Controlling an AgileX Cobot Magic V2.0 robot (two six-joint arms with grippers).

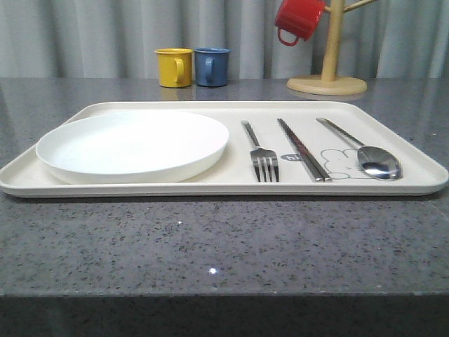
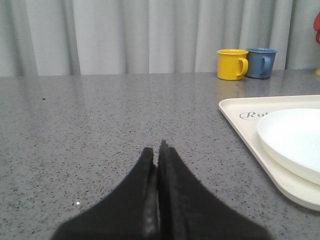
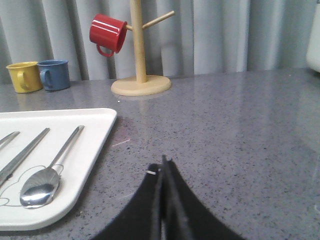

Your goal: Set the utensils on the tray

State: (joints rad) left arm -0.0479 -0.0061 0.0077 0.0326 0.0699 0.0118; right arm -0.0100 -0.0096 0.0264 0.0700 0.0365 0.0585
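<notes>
Speckled grey worktop [image 1: 224, 246] lies closest to the front camera, and on it sits the cream tray [image 1: 393, 184]. On the tray, the white plate [image 1: 133, 146] takes the left end. To the right of the plate come the fork [image 1: 261, 156], then the chopsticks [image 1: 303, 149], then the spoon [image 1: 365, 153], all lying flat and apart from one another, handles pointing away from the camera. The spoon's bowl rests just beside the rabbit drawing [image 1: 342, 163].

Behind the tray stand a yellow mug [image 1: 173, 67] and a blue mug [image 1: 211, 67], touching or nearly so. A red mug [image 1: 298, 20] hangs on a wooden mug stand [image 1: 327, 70] behind the tray's right end.

From the left wrist camera, the left gripper [image 2: 159, 147] is closed with nothing between its fingers, over bare worktop beside the tray's plate end; script lettering [image 2: 250, 115] shows on the tray there, which the front camera does not catch.

From the right wrist camera, the right gripper [image 3: 163, 165] is likewise closed and empty, over the worktop near the tray's spoon end.
</notes>
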